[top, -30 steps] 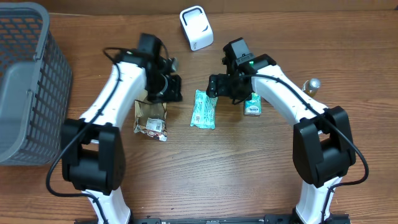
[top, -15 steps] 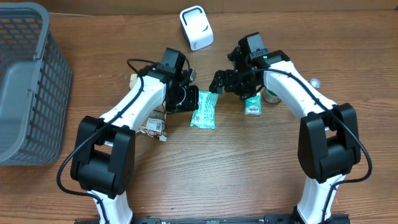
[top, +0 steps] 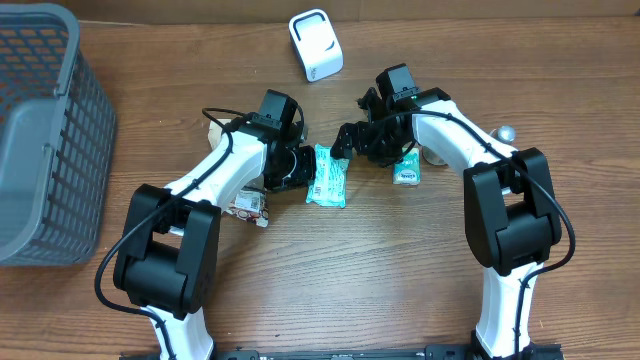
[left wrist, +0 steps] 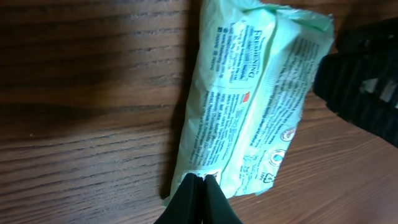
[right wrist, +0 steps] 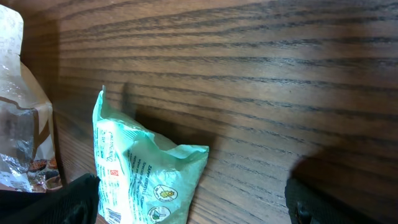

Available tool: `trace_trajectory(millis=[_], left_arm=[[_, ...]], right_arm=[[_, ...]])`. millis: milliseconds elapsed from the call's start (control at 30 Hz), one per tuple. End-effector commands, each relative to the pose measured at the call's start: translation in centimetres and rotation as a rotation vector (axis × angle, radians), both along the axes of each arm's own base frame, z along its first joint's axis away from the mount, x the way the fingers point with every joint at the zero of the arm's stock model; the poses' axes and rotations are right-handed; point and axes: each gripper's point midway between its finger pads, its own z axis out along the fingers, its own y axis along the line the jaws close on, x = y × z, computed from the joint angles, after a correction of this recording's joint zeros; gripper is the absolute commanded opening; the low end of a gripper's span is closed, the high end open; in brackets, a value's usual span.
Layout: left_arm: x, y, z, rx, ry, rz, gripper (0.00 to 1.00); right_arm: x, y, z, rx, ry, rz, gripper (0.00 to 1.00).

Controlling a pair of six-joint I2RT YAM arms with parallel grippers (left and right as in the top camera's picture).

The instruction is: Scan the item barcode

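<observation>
Lying mid-table: a green packet was flat on the wooden table, at the centre of the overhead view, between the 2 grippers.
Left gripper: fingers were pressed together with no gap, tips touching the packet's near end at the bottom of the wrist view; whether they pinched the wrapper could not be told.
Right gripper: fingers stood wide apart, holding nothing, by the packet's upper end.
Scanner: white, upper centre, apart from the packet.
Other items: 1 small green pack was right of centre; 1 brown snack bag was left of centre.
Basket: grey, upper left.
</observation>
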Motion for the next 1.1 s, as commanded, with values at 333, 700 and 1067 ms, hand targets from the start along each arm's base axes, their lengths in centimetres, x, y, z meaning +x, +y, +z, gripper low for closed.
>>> trace_trajectory(millis=[333,700,1067], left_arm=[[-1.0,-1.3,-1.7,0.053,0.001,-0.025,0.04],[-2.0,-0.7,-5.1,0.083,0.095,-0.016,0.04],[-2.2,-0.4,-5.3,0.092,0.108,-0.012,0.04]], right_arm=[[-0.6,0.4,-0.3,0.019,0.019,0.021,0.92],[-0.7,1.0,0.0,0.055,0.02,0.032,0.93],[-1.1,1.9,-1.5,0.109,0.086,0.019,0.84]])
